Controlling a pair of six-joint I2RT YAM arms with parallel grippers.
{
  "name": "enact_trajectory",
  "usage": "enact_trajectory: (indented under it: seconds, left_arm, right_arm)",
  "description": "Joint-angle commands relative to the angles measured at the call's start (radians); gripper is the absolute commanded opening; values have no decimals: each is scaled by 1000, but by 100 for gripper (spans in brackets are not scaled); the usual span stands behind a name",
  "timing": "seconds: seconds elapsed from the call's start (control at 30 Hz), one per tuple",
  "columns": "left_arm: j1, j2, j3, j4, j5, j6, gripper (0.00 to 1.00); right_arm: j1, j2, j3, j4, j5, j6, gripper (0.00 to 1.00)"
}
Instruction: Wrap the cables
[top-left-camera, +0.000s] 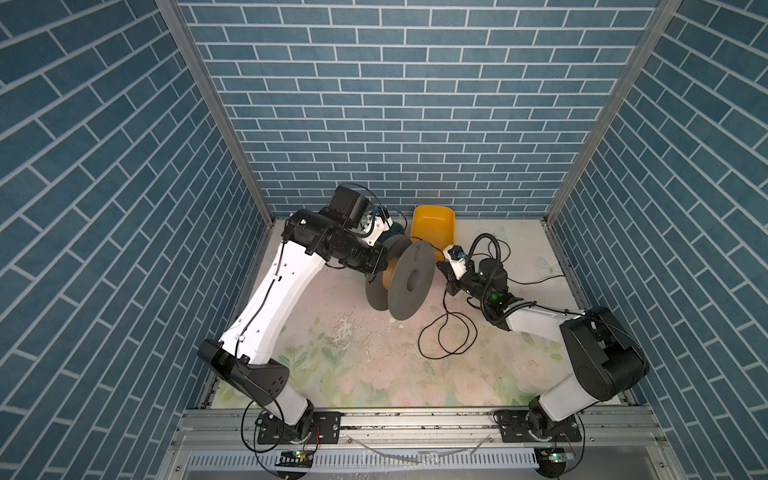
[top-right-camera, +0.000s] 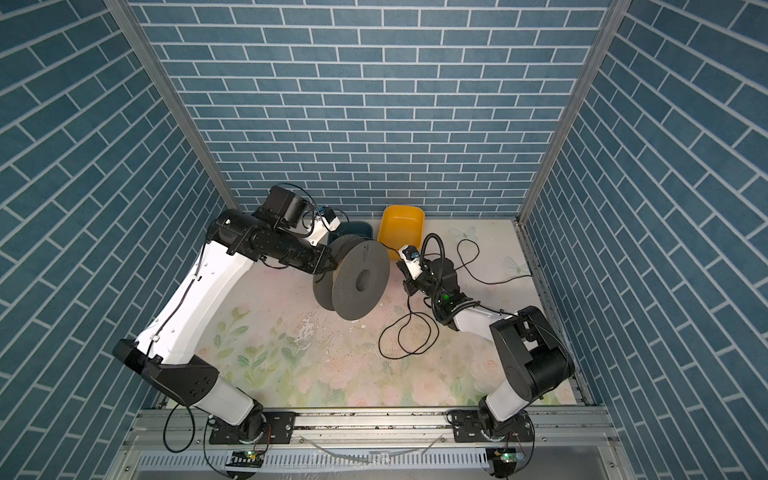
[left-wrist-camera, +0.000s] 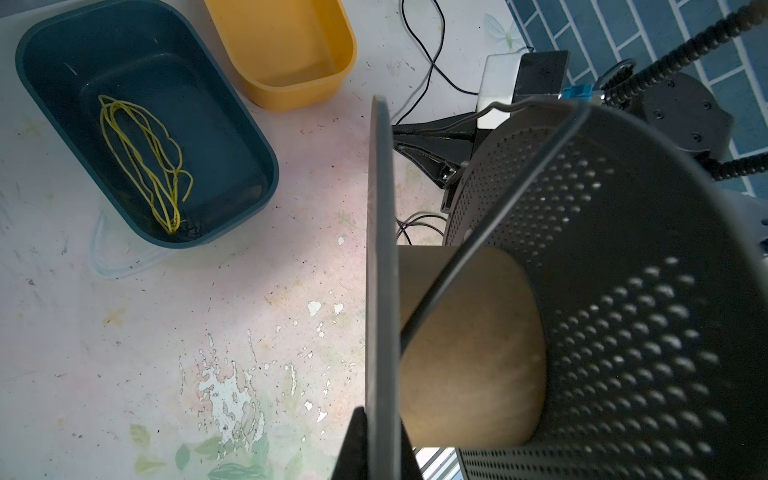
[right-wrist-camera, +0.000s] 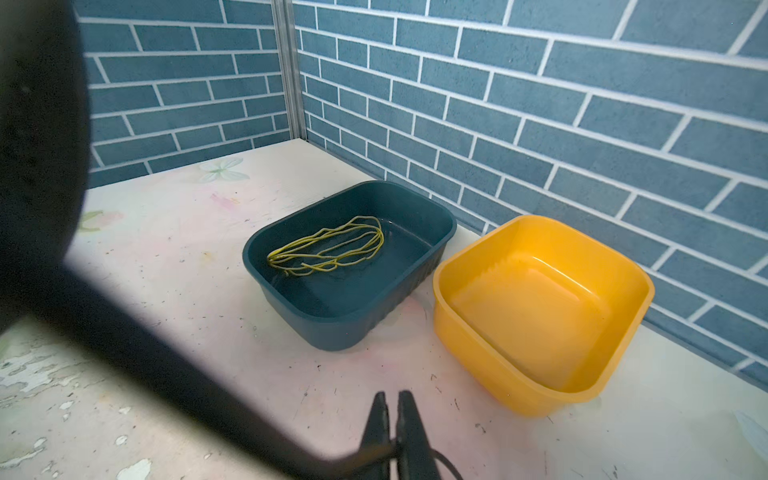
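- Top pair: one stereo head high above the near edge, looking steeply down over the whole table (top-left-camera: 374, 374) toward the far wall (top-left-camera: 395, 124). Both top views share basically everything, just slid sideways a bit.
- Left wrist cam: right behind the left gripper (left-wrist-camera: 380, 419), super close to the spool (left-wrist-camera: 478, 345), facing down and rightward.
- Right wrist cam: low over the table behind the right gripper (right-wrist-camera: 392, 397), aimed at the far-left corner.
- Both wrist views share the blue tub (left-wrist-camera: 232, 124) and yellow tub (left-wrist-camera: 291, 95).
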Motion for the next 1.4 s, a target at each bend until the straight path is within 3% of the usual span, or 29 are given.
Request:
enact_trajectory:
  seconds: [0.0, 0.23, 0.63, 1.03, 1.37]
  left_arm:
    - [15, -42, 14, 51, 68, -12, 0]
    - [69, -67, -28, 155, 142, -96, 0]
    - [85, -84, -216, 516, 66, -416, 0]
    - [69, -127, -387, 774, -199, -600, 0]
    - [-63, -119, -370, 743, -570, -520, 0]
  right_arm:
    - [-29, -32, 71, -83, 27, 88, 0]
    - [-40, -11, 137, -273, 30, 161, 0]
    - [-5, -29, 33, -265, 92, 304, 0]
    - [168, -92, 11, -328, 245, 299, 0]
    - [305, -184, 88, -472, 360, 285, 0]
